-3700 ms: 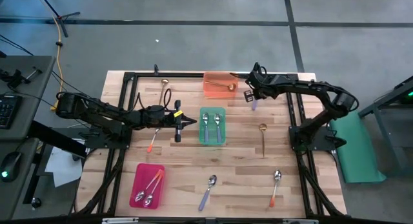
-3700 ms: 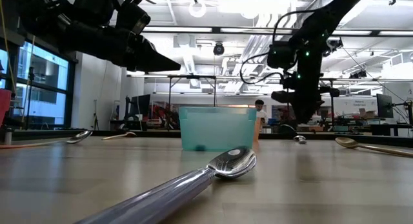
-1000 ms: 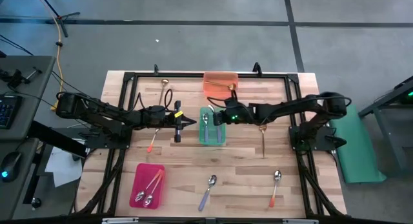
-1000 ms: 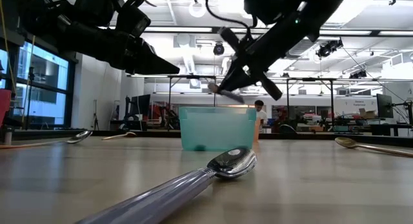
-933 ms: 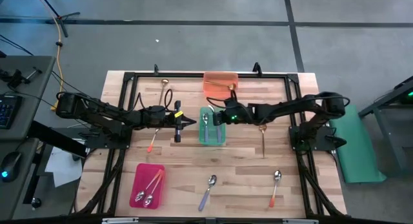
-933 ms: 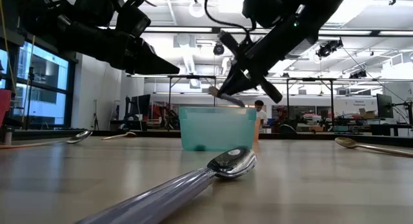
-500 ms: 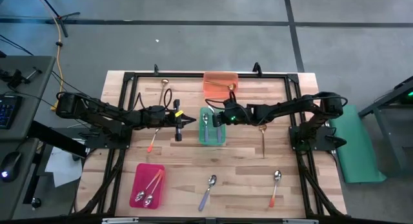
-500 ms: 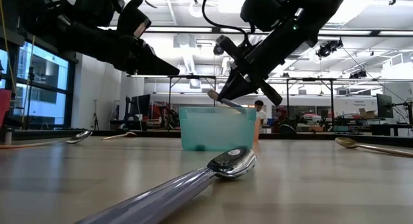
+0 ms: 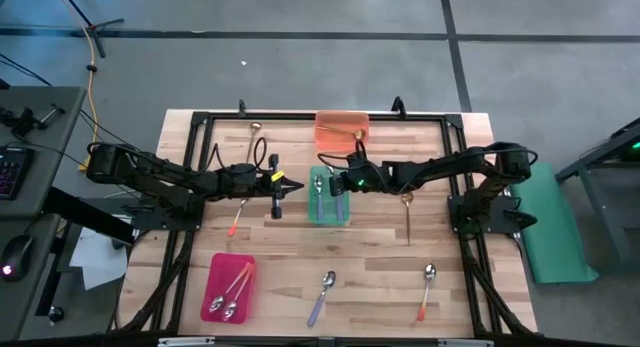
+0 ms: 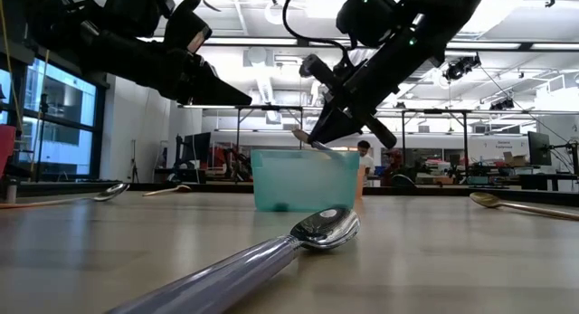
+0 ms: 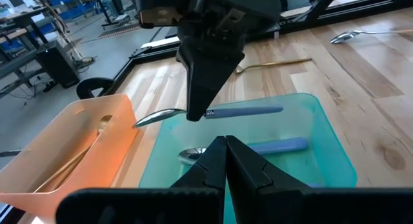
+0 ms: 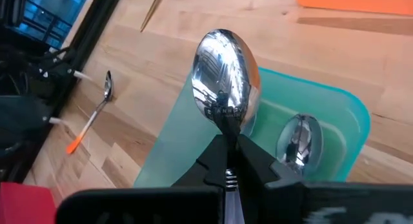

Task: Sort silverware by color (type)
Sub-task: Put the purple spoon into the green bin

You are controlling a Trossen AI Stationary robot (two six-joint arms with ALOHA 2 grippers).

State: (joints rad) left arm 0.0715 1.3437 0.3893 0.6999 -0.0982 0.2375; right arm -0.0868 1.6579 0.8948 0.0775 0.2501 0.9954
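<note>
Green is my anchor: the green tray sits mid-table, and I place everything against it. Well to its left I see an orange-handled spoon lying on the wood, and a gold spoon farther toward the table's back edge. My left gripper hovers just left of the tray, its fingers pressed together on nothing. Nearer the front edge and left of the tray, the red tray carries orange-handled spoons.

Over the tray's right half, my right gripper pinches a purple-handled spoon by the neck; from the left wrist camera it hangs roughly level above the tray, bowl pointing toward the orange tray, which stands just behind the green one with a gold spoon inside. Two more purple-handled spoons already lie in the green tray.

In front of it lies another purple-handled spoon. To the right I see a gold spoon, and farther front-right an orange-handled one.
</note>
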